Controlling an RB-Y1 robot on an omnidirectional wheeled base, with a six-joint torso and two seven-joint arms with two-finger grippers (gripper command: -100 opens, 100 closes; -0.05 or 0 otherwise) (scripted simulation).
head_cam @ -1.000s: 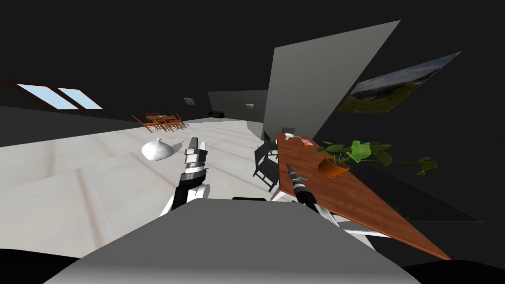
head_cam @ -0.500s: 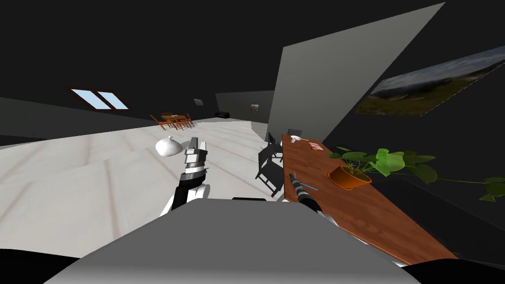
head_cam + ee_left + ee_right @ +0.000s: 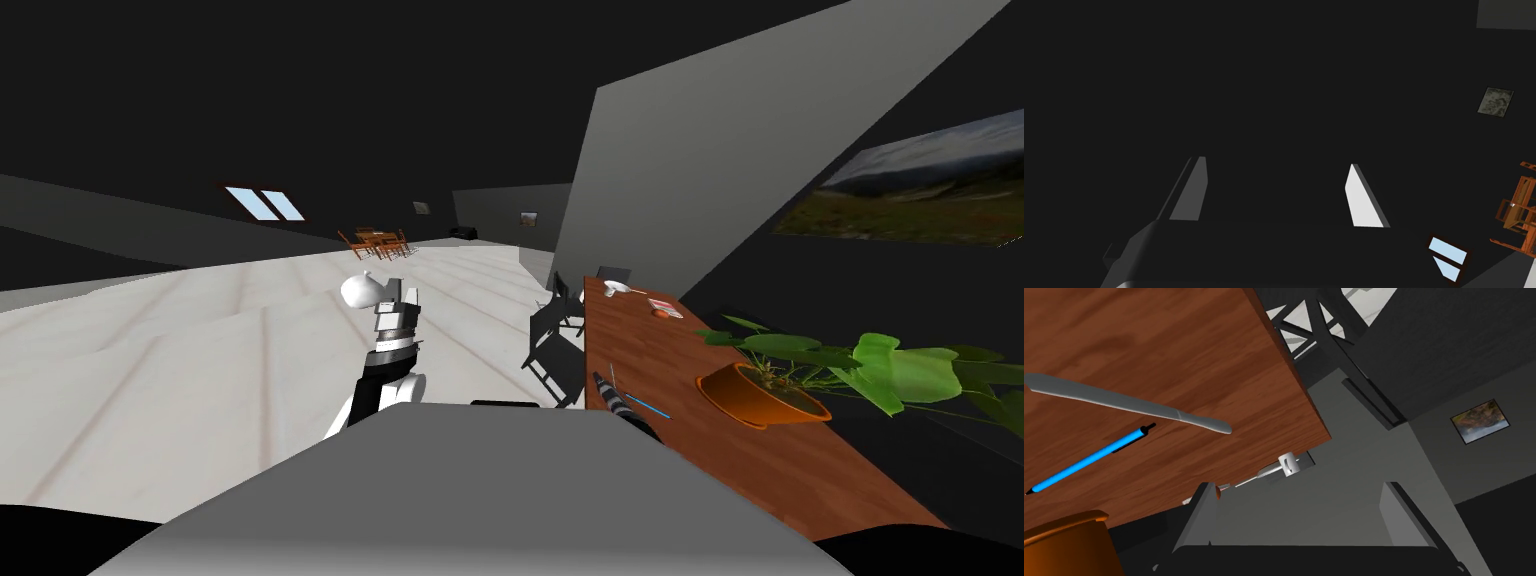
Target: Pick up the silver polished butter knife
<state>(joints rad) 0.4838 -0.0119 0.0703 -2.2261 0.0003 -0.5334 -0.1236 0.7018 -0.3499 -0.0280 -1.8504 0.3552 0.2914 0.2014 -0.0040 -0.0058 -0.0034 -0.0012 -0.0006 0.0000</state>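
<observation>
The butter knife [image 3: 1124, 404] is a long plain grey blade lying flat on the brown wooden table [image 3: 1199, 343], with a blue pen [image 3: 1089, 460] just beside it. My right gripper [image 3: 1299, 508] is open and empty. It hangs past the table's edge, off to one side of the knife and not touching it. In the head view the right gripper [image 3: 601, 379] sits at the table's near long edge, close to the blue pen [image 3: 650, 406]. My left gripper [image 3: 1276, 192] is open and empty, and it is raised in front of my chest [image 3: 397, 300].
An orange pot with a leafy green plant [image 3: 765, 395] stands on the table just beyond the pen. A mug [image 3: 614, 289] and a small red item [image 3: 665, 309] sit at the table's far end. Black chairs [image 3: 555, 335] stand along its left side. A white round object [image 3: 362, 290] lies on the pale floor.
My head and base have moved: the table and plant now sit closer and further right, and the white object has slid toward my left gripper. My left arm keeps its pose, while my right arm has drawn back toward my body.
</observation>
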